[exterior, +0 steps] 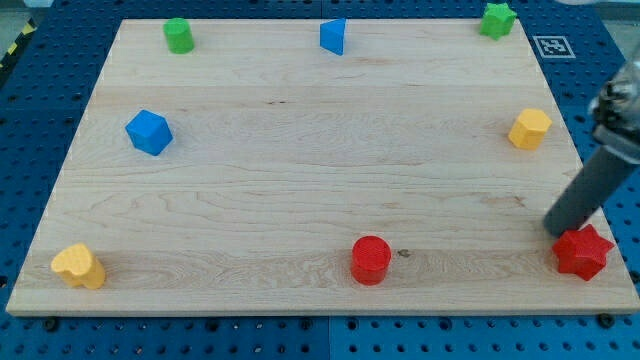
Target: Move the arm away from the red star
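Red star (583, 251) sat at the wooden table's (300, 170) bottom right corner, my tip (556, 230) touched its upper left edge, no end effector to part or close, red cylinder (370, 259) well apart leftward, yellow block (529, 129) above.

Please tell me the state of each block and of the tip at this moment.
my tip: touching red star block's upper left
red star block: flat, bottom right corner
red cylinder block: upright, alone
yellow hexagonal block: alone, right edge
blue cube block: alone, left
wooden board: flat
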Robot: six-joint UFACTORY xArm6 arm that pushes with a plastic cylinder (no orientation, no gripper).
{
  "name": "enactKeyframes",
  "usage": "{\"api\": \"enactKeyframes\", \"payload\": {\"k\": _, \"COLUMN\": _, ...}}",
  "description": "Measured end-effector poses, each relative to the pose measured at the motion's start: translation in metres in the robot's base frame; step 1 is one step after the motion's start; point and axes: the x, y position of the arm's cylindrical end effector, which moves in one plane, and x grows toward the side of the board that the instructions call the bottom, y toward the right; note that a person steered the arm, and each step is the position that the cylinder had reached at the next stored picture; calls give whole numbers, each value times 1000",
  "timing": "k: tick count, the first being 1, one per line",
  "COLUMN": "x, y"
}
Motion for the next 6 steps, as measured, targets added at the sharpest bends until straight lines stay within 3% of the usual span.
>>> {"api": "enactKeyframes", "payload": {"k": 3, "x": 8, "y": -87}}
{"api": "enactKeyframes", "payload": {"k": 5, "x": 63, "y": -93}}
{"api": "enactKeyframes", "payload": {"k": 6, "x": 71, "y": -98}}
